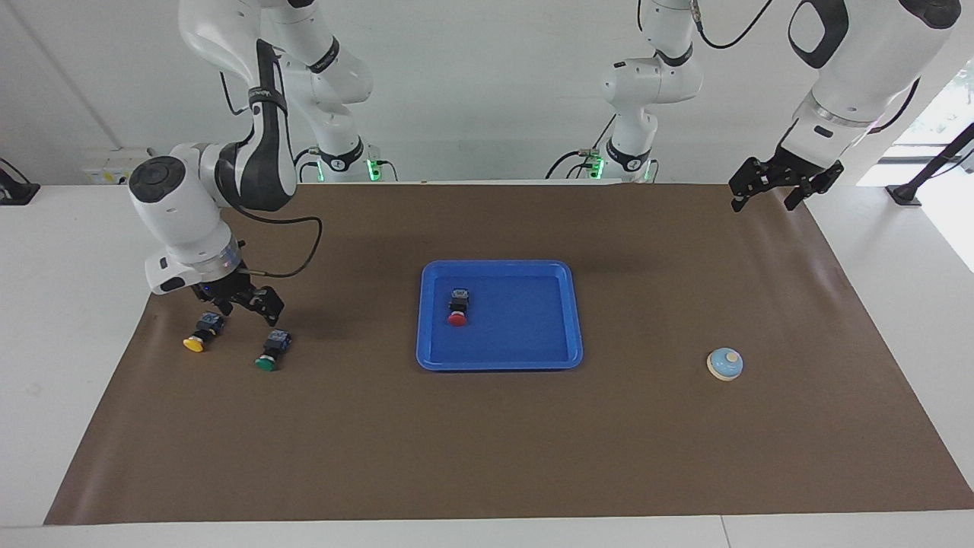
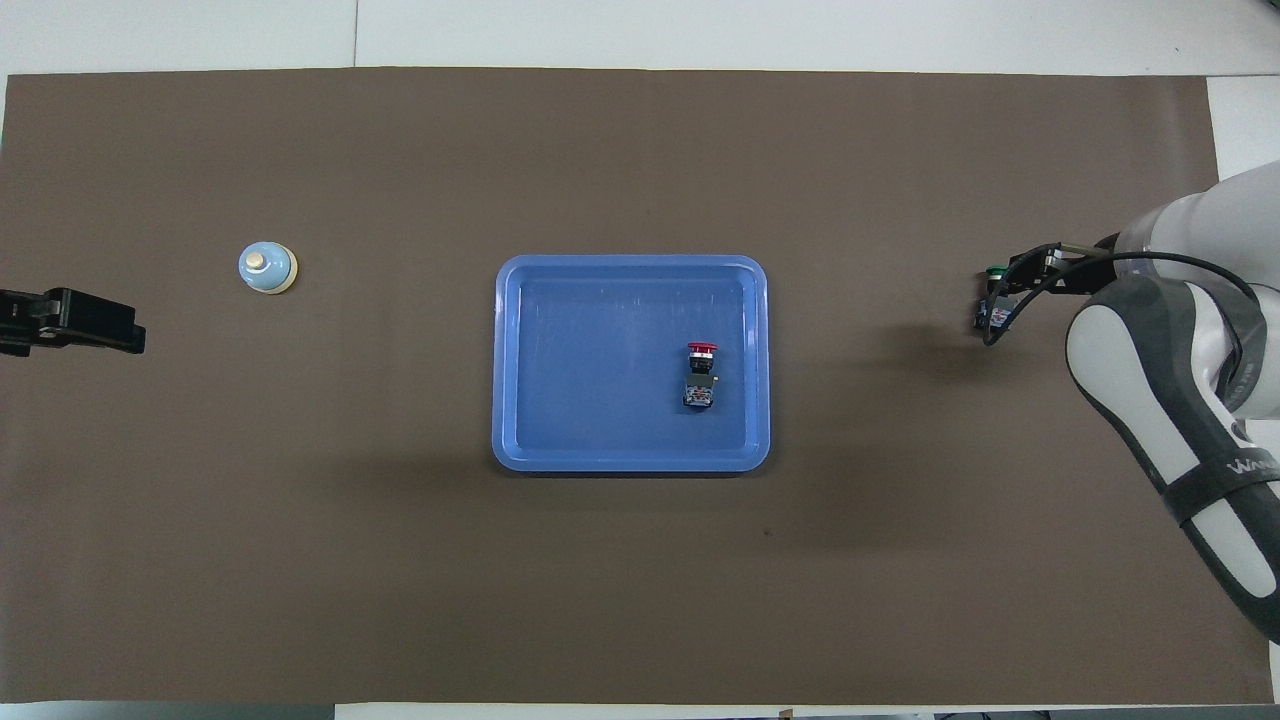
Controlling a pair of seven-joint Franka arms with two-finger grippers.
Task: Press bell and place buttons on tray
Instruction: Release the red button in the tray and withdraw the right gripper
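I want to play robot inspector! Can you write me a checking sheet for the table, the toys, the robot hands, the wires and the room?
Surface: brown mat over a white table.
Job's things: red button lies in the tray; green button and yellow button lie on the mat toward the right arm's end; bell sits toward the left arm's end.
Clutter: nothing seen.
Grippers: right gripper open, low over the mat between the yellow and green buttons, holding nothing; left gripper open, waiting over the mat's edge.
Cables: black cable loops from the right wrist.
Surroundings: white wall; wall socket.
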